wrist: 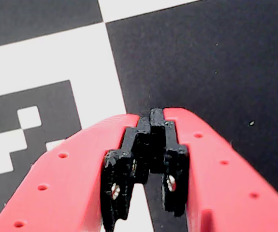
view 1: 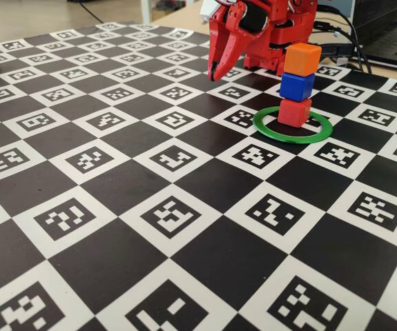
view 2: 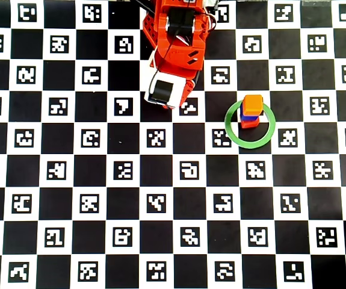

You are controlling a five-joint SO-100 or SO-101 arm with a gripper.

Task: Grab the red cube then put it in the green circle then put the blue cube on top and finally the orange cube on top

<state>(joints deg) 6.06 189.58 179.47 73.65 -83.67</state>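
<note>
Three cubes stacked inside green circle [view 1: 293, 128], arm folded back, gripper [view 1: 214, 71] closed, empty, pointing down

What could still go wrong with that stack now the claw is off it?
1. The stack looks uneven: the orange cube overhangs the blue cube, so a bump could topple it.
2. The shut claw hangs beside the stack, apart from it; a sideways swing could clip it.
3. The red cube sits toward the far rim of the green circle, so a small shove could push it onto the ring.
</note>
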